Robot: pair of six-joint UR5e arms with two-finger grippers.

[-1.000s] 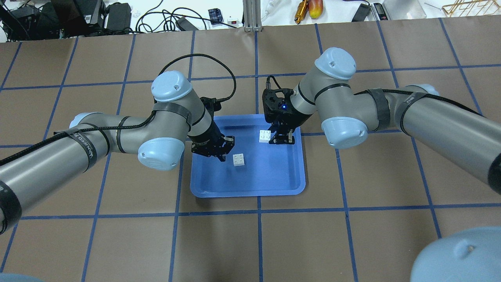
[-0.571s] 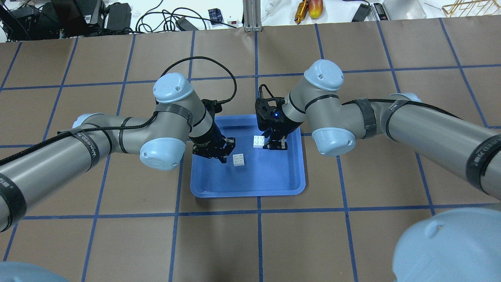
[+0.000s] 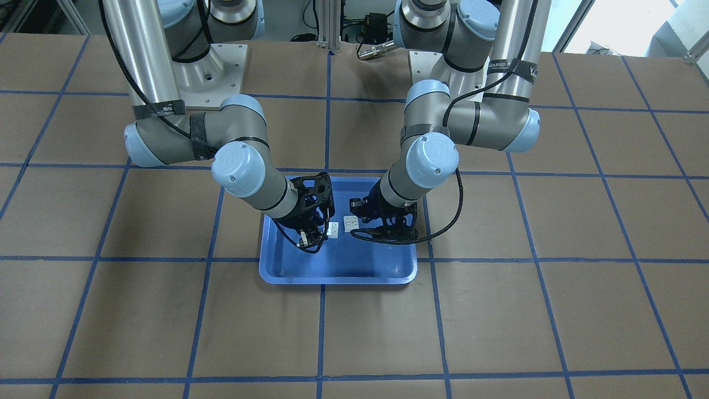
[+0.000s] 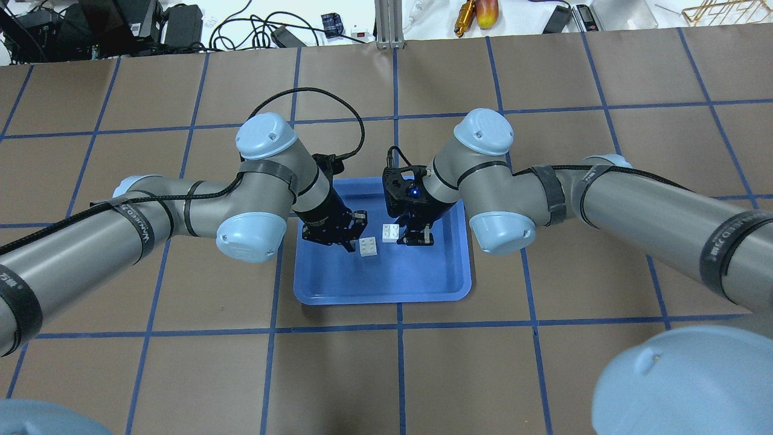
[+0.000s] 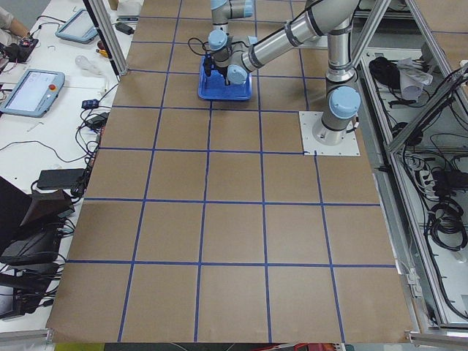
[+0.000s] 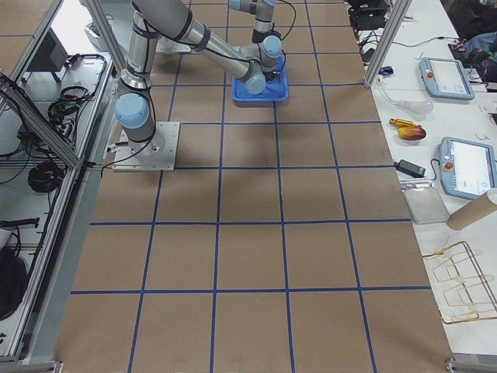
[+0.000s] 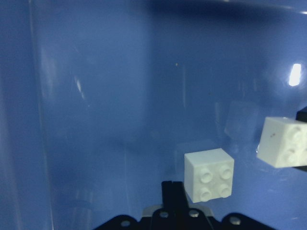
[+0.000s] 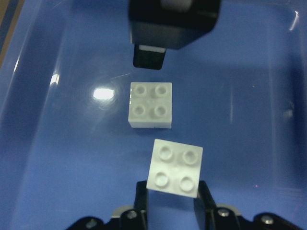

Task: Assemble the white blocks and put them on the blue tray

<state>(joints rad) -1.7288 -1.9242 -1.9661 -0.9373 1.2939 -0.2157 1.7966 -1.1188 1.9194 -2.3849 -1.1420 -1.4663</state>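
Both white blocks are inside the blue tray (image 4: 386,284). One white block (image 4: 368,246) lies studs up on the tray floor; it also shows in the left wrist view (image 7: 209,173) and the right wrist view (image 8: 150,104). My right gripper (image 4: 398,237) (image 8: 172,189) is shut on the other white block (image 4: 391,232) (image 8: 175,165). It holds that block studs up, slightly turned, a little above the tray and just beside the lying one. My left gripper (image 4: 351,246) (image 7: 173,191) is shut and empty, with its tip close beside the lying block.
The tray (image 3: 338,269) sits mid-table on brown paper with blue tape lines. Both forearms hang over its left and right rims. Cables, tools and boxes lie on the white bench beyond the far table edge (image 4: 386,36).
My right gripper has carried its white block left and nearer across the tray, up beside the lying block. My left gripper has crept slightly toward the lying block.
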